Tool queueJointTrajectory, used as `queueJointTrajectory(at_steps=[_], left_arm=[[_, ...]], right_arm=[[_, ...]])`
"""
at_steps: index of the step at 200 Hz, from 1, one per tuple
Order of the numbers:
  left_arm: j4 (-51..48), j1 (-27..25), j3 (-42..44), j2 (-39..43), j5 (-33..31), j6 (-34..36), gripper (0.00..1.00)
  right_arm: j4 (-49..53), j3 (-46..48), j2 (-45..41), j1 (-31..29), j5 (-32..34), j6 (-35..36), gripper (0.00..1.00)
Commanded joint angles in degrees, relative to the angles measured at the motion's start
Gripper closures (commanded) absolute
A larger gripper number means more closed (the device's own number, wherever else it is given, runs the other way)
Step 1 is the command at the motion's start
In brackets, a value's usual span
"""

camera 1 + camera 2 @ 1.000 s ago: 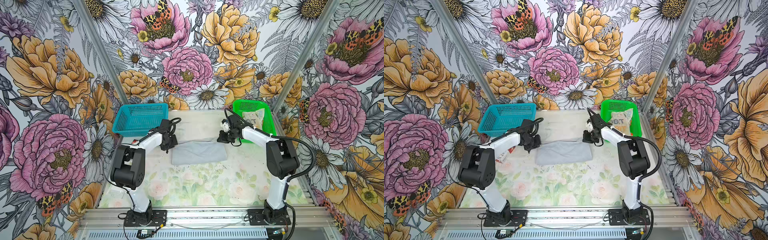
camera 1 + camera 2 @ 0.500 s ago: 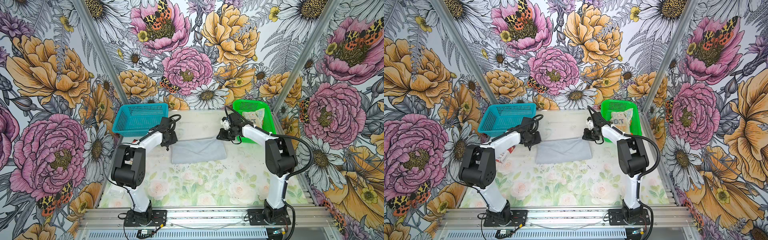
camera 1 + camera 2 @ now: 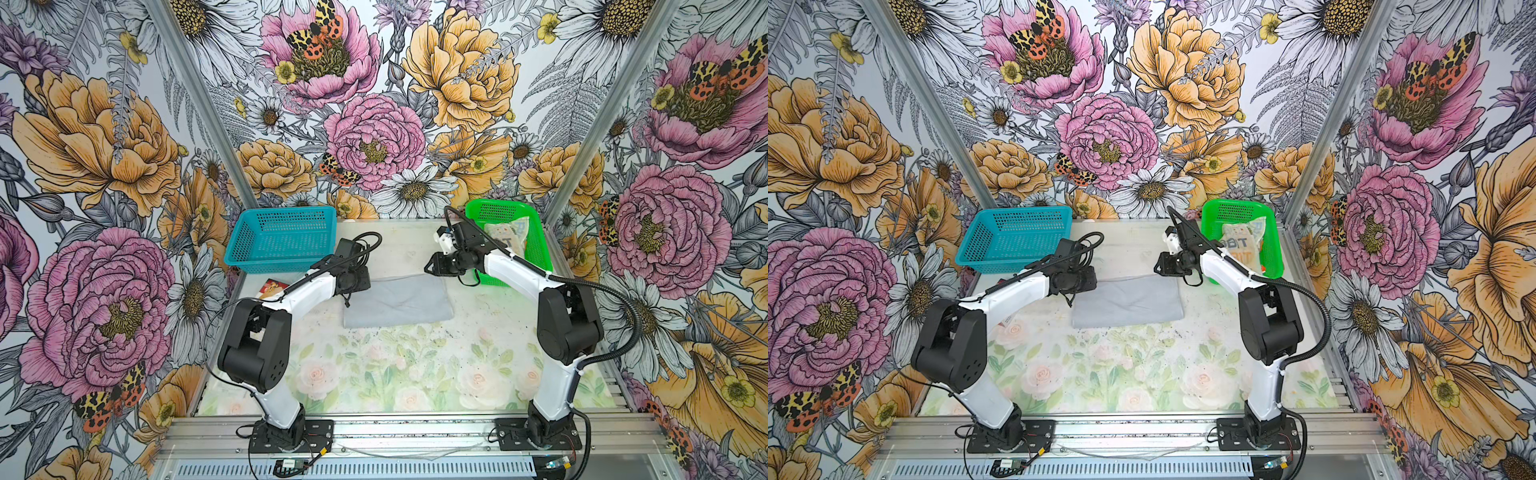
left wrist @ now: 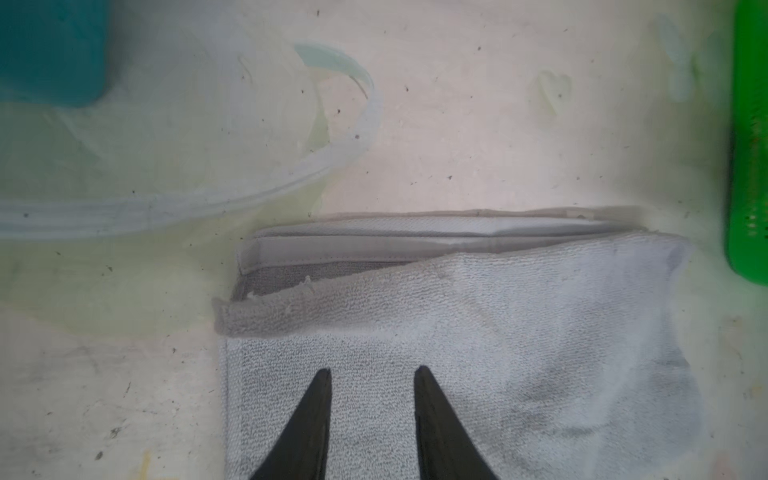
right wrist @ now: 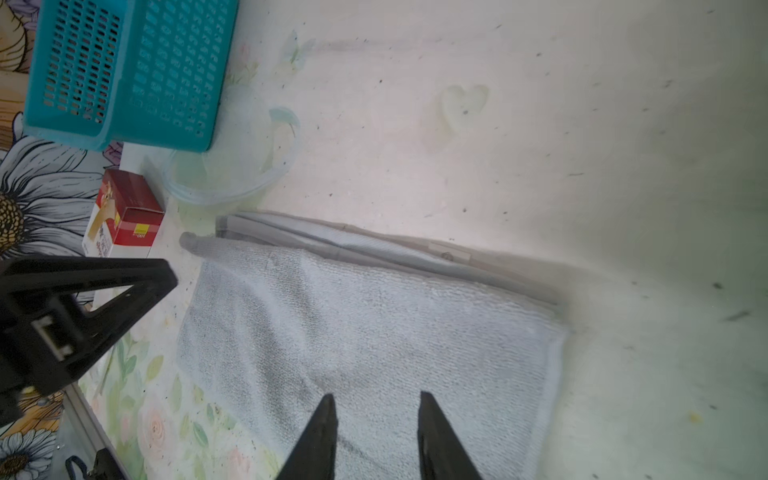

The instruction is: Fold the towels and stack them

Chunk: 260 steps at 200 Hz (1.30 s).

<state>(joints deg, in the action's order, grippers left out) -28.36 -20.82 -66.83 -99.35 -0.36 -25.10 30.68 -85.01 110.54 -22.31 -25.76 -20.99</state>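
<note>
Walls: floral print on every side, with metal posts at the back corners.
Table point(image 3: 374, 374): pale, with a faded rose pattern and dark specks.
Grey towel point(image 3: 397, 301) point(image 3: 1127, 301) point(image 4: 478, 353) point(image 5: 374, 332): folded into a rectangle and lying flat at mid-table between the two claws. Stacked hems show along its far edge, and the top layer's corner near the left claw is rolled over.
Left claw point(image 4: 372, 370) point(image 3: 353, 284): above the towel's left end. Fingers a narrow gap apart, nothing between them.
Right claw point(image 5: 377, 395) point(image 3: 438, 266): by the towel's far right corner. Fingers a narrow gap apart, gripping nothing.
Contact: cannot tell whether either claw's tips touch the cloth.
Cream towel point(image 3: 509, 237) point(image 3: 1244, 243): bunched in the green basket point(image 3: 538, 249) at far right, lettering partly visible.
Teal basket point(image 3: 282, 237): at far left, against the back wall.
Red box point(image 3: 272, 286) point(image 5: 124, 216): on the table just in front of the teal basket, beside the left arm.
</note>
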Motion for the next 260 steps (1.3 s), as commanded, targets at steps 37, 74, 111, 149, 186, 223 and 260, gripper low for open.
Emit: queueJointTrajectory(at_steps=[37,74,111,149,186,223,260], left_arm=[[1.37,2.7,-4.8,-10.95,0.32,-1.33,0.61],[5.78,2.95,-4.08,-11.72,-2.23,-1.43,0.58],[10.13,4.21,-0.45,-10.64,-5.37,-1.62,0.49],[8.93,4.9,0.77,-10.24,-7.36,-0.48,0.46],[11.82,2.74,9.07,4.4,-11.22,1.4,0.38],[9.07,10.03,14.71,6.78,4.19,-1.05,0.38],[13.3,12.56,15.97,3.0,16.94,-0.4,0.38]], right_arm=[[-5.52,-4.22,12.25,-1.81,-4.55,-5.41,0.68],[-5.54,-3.54,12.92,1.1,-1.52,-6.53,0.68],[-5.44,1.7,10.64,4.23,3.22,-7.09,0.69],[-5.45,4.88,9.0,4.85,4.77,-6.53,0.69],[-5.45,5.64,8.37,4.9,5.13,-5.63,0.69],[-5.43,5.73,8.11,5.04,5.27,-4.71,0.69],[-5.44,5.97,5.51,4.74,5.34,-3.68,0.69]])
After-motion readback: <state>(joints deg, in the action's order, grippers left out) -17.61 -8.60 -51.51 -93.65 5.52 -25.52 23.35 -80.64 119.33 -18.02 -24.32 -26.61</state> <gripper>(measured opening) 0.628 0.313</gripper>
